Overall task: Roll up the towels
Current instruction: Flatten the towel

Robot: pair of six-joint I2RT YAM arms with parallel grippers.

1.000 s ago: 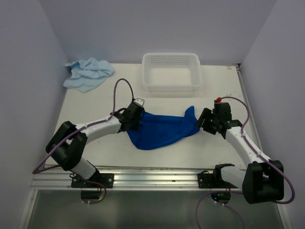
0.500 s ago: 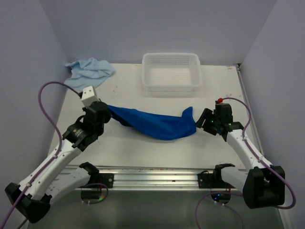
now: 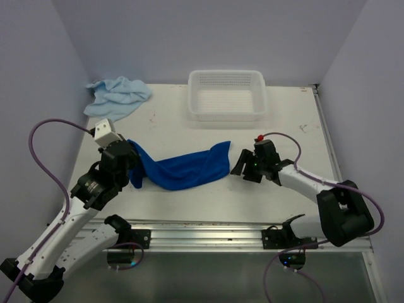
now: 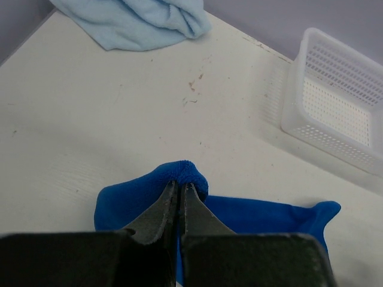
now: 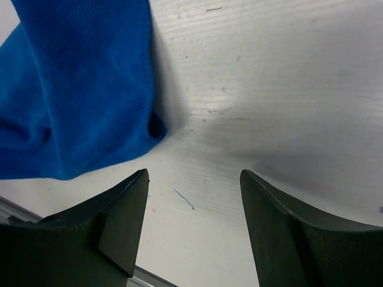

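The white desk (image 3: 290,126) fills the workspace, scuffed with small brown specks near its middle, and a metal rail runs along its near edge. 2 arms reach over it. The left arm (image 3: 69,218) stretches up from the near left corner, and the right arm (image 3: 309,184) lies low across the right side, pointing toward the centre. A white perforated basket (image 3: 227,74) stands at the far edge, a little right of the middle, with nothing visible in it.

The pale blue towel (image 3: 117,96) lies crumpled in the far left corner of the desk, well apart from both arms and from the basket. The dark blue towel (image 3: 183,169) lies in a long, loosely bunched strip across the near middle of the desk, between the 2 arms. Its left end is lifted high and its right end tapers to a corner that rests on the surface.

The left fingers (image 4: 179,194) are pressed together on a fold at the left end of the dark blue towel. In the left wrist view the cloth bulges just past their tips. The right fingers (image 5: 122,215) stand apart with only bare desk between them. The towel's right corner lies just ahead of them, near the left finger, and is not held.
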